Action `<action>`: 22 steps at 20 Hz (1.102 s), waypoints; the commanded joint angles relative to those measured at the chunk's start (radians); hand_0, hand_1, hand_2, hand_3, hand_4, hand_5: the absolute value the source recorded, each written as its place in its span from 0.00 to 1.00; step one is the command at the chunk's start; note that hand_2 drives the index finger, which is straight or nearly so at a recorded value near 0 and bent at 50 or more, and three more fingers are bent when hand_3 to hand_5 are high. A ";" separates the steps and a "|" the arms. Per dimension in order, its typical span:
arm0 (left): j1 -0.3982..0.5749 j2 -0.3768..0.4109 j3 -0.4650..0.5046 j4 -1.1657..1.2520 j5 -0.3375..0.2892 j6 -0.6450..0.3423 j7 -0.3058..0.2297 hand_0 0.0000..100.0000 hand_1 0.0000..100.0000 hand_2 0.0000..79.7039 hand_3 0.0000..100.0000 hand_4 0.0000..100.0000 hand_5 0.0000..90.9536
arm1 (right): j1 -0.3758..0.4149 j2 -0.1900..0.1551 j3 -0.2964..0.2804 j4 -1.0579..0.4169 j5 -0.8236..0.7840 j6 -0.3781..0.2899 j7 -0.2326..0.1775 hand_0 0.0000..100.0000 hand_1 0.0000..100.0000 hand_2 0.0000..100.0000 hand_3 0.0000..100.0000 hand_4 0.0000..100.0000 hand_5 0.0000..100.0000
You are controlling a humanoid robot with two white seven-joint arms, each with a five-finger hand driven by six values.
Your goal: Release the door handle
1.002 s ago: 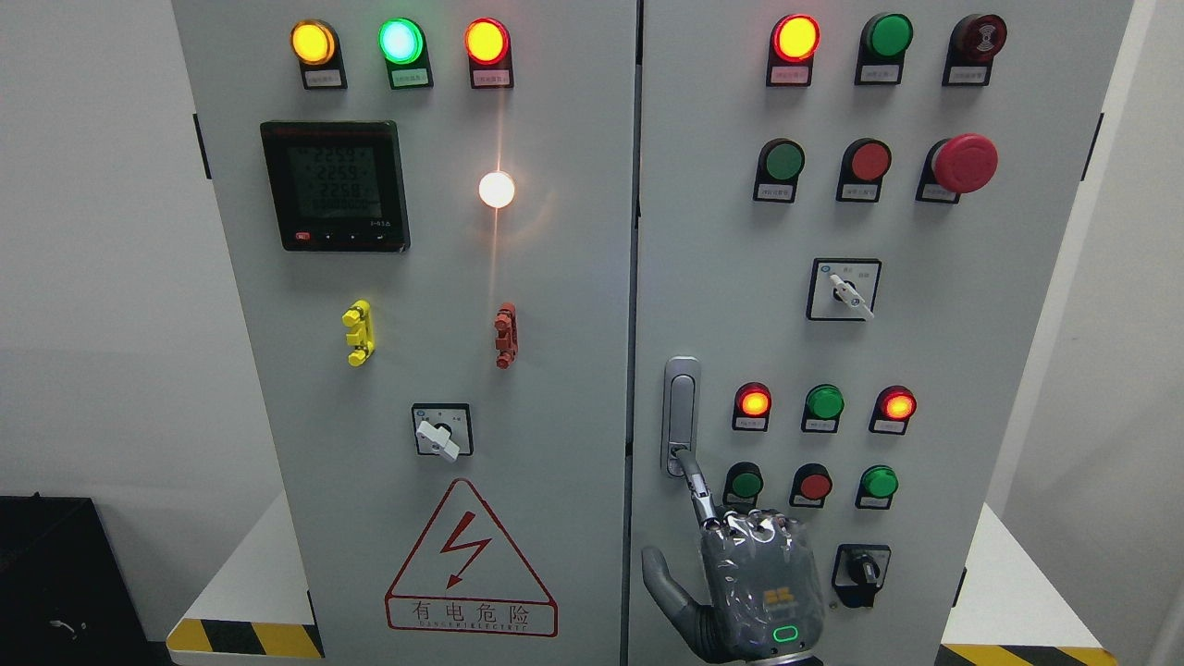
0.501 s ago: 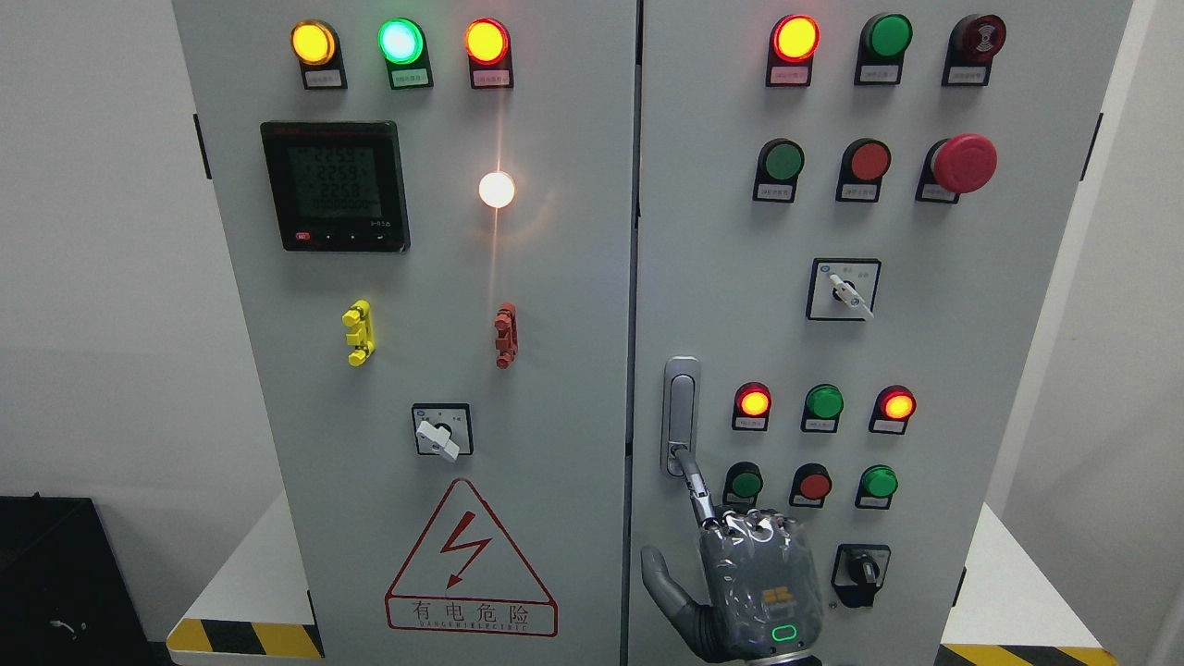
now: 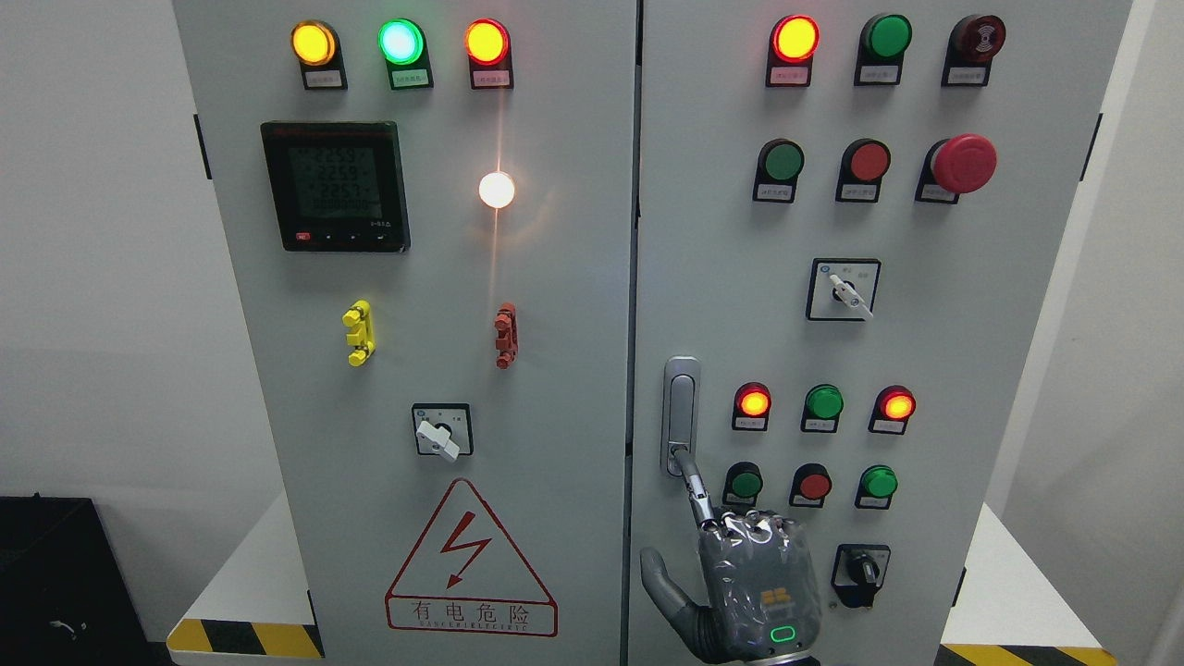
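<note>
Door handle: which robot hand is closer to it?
Right. The right hand is just below the door handle, reaching up to its lower end. The left hand is not in view.

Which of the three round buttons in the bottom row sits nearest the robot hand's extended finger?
The left green button, just right of the extended finger; the red button and right green button lie farther right.

Single head-mounted view, facing a grey two-door control cabinet [image 3: 518,370] square-on from close range, angled slightly downward. The cabinet top is cut off by the upper frame edge. One hand [image 3: 740,583] enters at the bottom edge, right of centre. No second view to compare.
</note>
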 commanded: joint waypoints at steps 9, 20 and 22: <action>0.017 0.000 0.000 0.000 0.000 0.000 0.000 0.12 0.56 0.00 0.00 0.00 0.00 | 0.002 0.001 0.000 0.031 0.000 0.001 0.003 0.40 0.28 0.16 1.00 1.00 1.00; 0.017 0.000 0.000 0.000 0.000 0.000 0.000 0.12 0.56 0.00 0.00 0.00 0.00 | 0.005 0.001 -0.001 0.044 0.000 0.002 0.003 0.40 0.28 0.16 1.00 1.00 1.00; 0.017 0.000 0.000 0.000 0.000 0.000 0.000 0.12 0.56 0.00 0.00 0.00 0.00 | 0.006 0.001 -0.001 0.044 0.000 0.002 0.003 0.40 0.28 0.16 1.00 1.00 1.00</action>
